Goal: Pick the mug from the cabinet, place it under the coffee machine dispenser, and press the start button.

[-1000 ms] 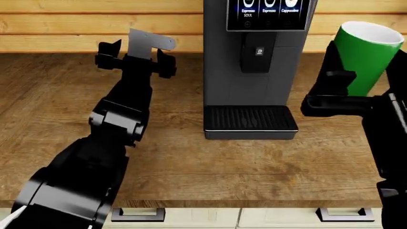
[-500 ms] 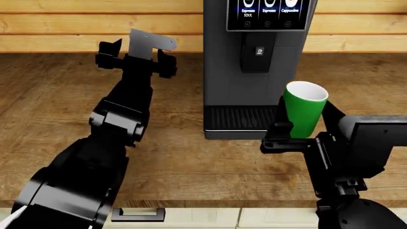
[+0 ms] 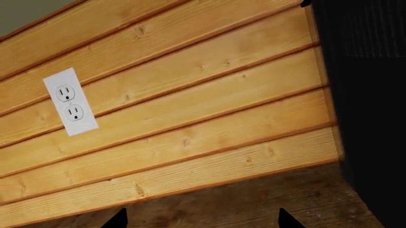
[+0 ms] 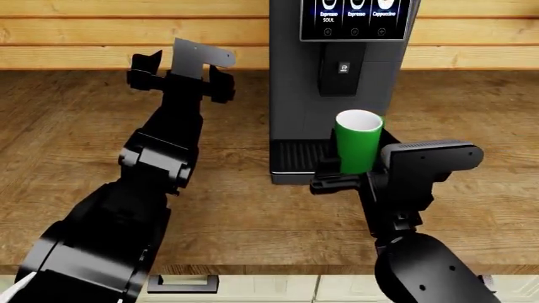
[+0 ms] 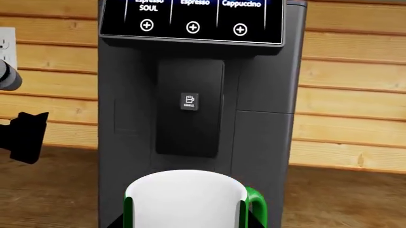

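The green mug (image 4: 357,142) with a white inside is held upright in my right gripper (image 4: 354,180), over the front right part of the ribbed drip tray (image 4: 295,158). It sits below and slightly right of the black dispenser block (image 4: 341,69) on the dark grey coffee machine (image 4: 291,76). In the right wrist view the mug (image 5: 187,199) is directly in front of the dispenser (image 5: 189,114), under the screen buttons (image 5: 193,27). My left gripper (image 4: 179,71) is open and empty, raised near the wooden wall, left of the machine.
A wooden counter (image 4: 252,221) runs under both arms, with drawer handles (image 4: 183,283) along its front edge. A wooden plank wall (image 3: 190,118) with a white power outlet (image 3: 70,101) stands behind. The machine's side (image 3: 374,95) is close to my left gripper.
My right arm has carried the mug down and left from the upper right to the drip tray in front of the machine. The left arm has not moved.
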Available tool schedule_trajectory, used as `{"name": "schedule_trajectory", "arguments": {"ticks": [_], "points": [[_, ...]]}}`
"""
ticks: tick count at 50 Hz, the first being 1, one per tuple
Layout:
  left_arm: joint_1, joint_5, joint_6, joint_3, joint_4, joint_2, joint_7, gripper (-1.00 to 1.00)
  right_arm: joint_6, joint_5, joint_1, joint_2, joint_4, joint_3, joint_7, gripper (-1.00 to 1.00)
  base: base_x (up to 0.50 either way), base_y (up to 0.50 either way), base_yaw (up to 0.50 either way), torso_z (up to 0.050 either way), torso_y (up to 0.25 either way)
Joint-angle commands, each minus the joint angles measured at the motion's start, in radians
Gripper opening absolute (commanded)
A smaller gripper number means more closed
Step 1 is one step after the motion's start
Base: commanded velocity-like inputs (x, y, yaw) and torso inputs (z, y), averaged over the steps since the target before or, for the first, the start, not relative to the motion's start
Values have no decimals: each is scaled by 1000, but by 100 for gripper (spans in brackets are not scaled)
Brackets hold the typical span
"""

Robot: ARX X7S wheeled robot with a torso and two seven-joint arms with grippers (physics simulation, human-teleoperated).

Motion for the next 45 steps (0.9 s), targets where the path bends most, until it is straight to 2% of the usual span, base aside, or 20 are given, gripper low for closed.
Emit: {"name": "schedule_trajectory", "arguments": {"ticks": [1, 45], "points": [[0, -3, 1, 5, 0, 0, 1, 100, -56, -48, 35, -28, 90, -23, -35, -100, 0, 0, 0, 0, 0], [4, 4, 14, 10, 0, 0, 1, 100, -212, -64, 140, -113, 414, -35, -87, -100, 0, 0, 0, 0, 0]]}}
